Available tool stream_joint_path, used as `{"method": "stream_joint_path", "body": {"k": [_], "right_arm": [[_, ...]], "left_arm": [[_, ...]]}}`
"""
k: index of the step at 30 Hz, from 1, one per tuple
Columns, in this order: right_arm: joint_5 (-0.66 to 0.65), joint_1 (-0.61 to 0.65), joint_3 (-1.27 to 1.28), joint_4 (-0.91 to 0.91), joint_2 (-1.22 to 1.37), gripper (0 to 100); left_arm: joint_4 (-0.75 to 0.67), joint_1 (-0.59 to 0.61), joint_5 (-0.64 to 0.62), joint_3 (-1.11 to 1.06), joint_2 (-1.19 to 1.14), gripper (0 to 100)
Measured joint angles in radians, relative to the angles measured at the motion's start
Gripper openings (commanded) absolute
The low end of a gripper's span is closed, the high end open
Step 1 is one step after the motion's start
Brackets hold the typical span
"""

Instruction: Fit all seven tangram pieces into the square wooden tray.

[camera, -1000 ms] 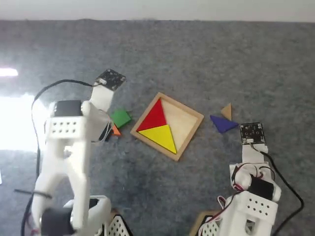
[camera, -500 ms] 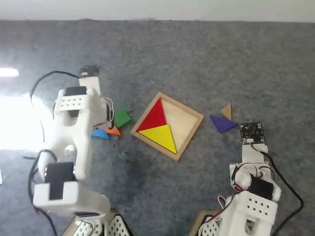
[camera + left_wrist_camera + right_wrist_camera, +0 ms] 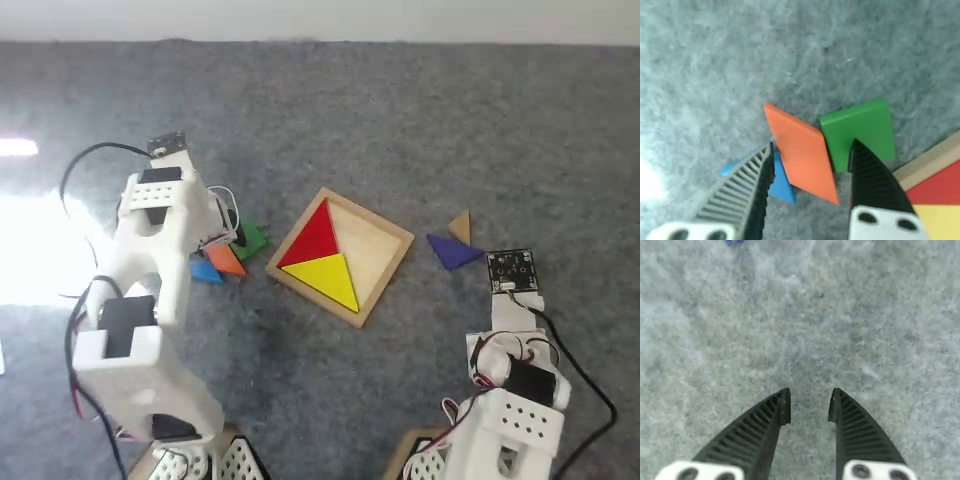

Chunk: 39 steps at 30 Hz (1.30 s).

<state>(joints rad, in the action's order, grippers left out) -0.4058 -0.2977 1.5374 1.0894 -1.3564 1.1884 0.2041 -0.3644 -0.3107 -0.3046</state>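
While my left gripper (image 3: 812, 146) hangs part open and empty, I see the orange parallelogram (image 3: 800, 150) lying on the mat (image 3: 715, 60) right between its fingers, long axis slanting across the gap, just beside the green square (image 3: 860, 127).

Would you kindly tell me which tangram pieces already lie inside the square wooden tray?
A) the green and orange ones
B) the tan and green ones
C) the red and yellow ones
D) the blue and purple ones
C: the red triangle and the yellow triangle lie side by side inside the wooden tray, whose other half is bare wood.
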Motion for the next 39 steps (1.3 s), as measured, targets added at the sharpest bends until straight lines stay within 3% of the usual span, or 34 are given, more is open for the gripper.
{"method": "stream_joint_path", "body": {"k": [6, 10, 18, 23, 28, 31, 39], "right_arm": [[0.000, 0.000, 0.015, -0.018, 0.000, 14.3], [0.000, 0.017, 0.031, -0.035, 0.000, 14.3], [-0.002, 0.043, 0.032, -0.043, -0.003, 14.3], [0.000, 0.043, 0.032, -0.043, -0.003, 14.3], [0.000, 0.043, 0.032, -0.043, -0.003, 14.3], [0.000, 0.043, 0.032, -0.043, -0.003, 14.3], [-0.002, 0.043, 0.032, -0.043, -0.003, 14.3]], "left_arm": [[0.000, 0.040, 0.011, 0.046, -0.021, 19], [-0.005, 0.101, 0.083, 0.058, -0.057, 19], [0.094, 0.098, 0.255, 0.048, -0.048, 16], [0.101, 0.086, 0.324, -0.012, 0.103, 20], [0.143, -0.002, 0.520, -0.066, 0.384, 22], [0.166, -0.021, 0.569, -0.118, 0.528, 22], [0.117, 0.000, 0.583, -0.339, 0.517, 22]]}}
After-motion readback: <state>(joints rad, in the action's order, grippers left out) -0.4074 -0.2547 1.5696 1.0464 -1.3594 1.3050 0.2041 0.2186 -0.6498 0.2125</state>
